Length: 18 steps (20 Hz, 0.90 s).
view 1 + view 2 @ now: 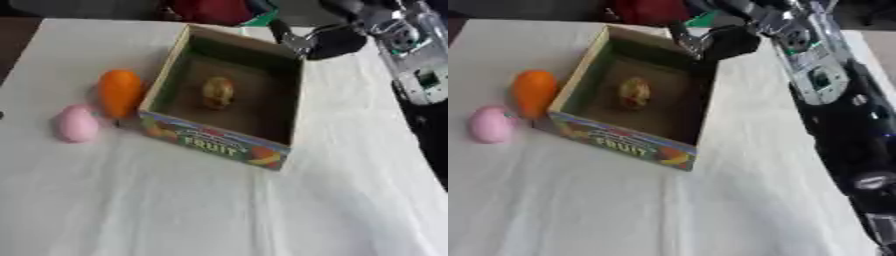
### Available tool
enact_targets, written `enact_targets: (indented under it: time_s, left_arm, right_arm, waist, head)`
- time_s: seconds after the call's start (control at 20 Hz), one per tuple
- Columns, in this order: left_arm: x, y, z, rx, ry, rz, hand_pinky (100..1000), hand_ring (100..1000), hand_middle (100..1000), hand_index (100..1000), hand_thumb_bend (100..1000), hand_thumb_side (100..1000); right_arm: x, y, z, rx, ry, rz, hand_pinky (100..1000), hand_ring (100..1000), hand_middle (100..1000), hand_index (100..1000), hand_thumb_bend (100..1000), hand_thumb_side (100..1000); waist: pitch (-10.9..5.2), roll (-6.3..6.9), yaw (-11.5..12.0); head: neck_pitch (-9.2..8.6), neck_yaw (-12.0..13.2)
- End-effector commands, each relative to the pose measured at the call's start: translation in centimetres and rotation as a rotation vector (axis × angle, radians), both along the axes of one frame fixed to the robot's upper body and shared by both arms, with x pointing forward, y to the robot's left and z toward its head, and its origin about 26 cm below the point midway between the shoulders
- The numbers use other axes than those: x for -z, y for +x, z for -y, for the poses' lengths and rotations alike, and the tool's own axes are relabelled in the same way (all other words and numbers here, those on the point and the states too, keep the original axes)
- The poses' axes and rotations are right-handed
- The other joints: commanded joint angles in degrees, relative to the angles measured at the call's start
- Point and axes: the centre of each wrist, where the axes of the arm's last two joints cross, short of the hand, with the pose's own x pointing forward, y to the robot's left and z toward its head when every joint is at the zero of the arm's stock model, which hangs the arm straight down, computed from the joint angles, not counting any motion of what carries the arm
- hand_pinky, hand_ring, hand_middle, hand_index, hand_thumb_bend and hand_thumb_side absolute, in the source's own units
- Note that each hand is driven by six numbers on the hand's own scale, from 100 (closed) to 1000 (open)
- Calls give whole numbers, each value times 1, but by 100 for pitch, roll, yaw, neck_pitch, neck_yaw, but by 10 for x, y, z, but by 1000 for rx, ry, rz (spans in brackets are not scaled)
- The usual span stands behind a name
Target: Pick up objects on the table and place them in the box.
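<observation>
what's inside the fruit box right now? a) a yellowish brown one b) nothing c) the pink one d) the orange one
a: a yellowish brown fruit lies on the floor of the box, while the orange fruit and pink fruit sit on the table to its left.

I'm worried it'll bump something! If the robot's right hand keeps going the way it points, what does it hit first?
Probably the box's far corner: the right hand hangs just beside it, pointing left. Depth is unclear, so it may pass above the rim.

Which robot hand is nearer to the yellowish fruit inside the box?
Right. The right robot hand hovers by the box's far right corner, beyond the yellowish fruit; the left robot hand is out of view.
</observation>
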Motion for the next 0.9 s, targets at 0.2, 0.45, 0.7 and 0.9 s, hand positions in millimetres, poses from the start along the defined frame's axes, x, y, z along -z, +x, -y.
enact_targets:
  time_s: [0.2,0.45,0.7,0.9]
  left_arm:
    - [-4,-4,-8,-32,17,26,659,724,695,684,100,875]
    - [-3,-5,-12,-47,25,36,656,724,696,687,100,861]
    - [-1,-7,-15,-61,34,43,654,725,699,690,100,845]
    - [2,-9,-22,-94,47,55,648,724,700,701,100,823]
  right_arm:
    - [-20,-61,39,-57,275,53,731,1000,720,898,100,591]
    - [-2,-92,54,-78,496,60,711,1000,683,872,100,575]
    - [23,-94,68,-98,629,49,700,1000,663,855,100,619]
    - [40,-95,77,-122,714,53,697,1000,657,842,100,613]
  waist:
    - [-214,76,-183]
    - [-247,168,-325]
    - [-248,288,-368]
    - [-233,376,-373]
  head:
    - [111,64]
    - [105,41]
    - [107,100]
    - [143,319]
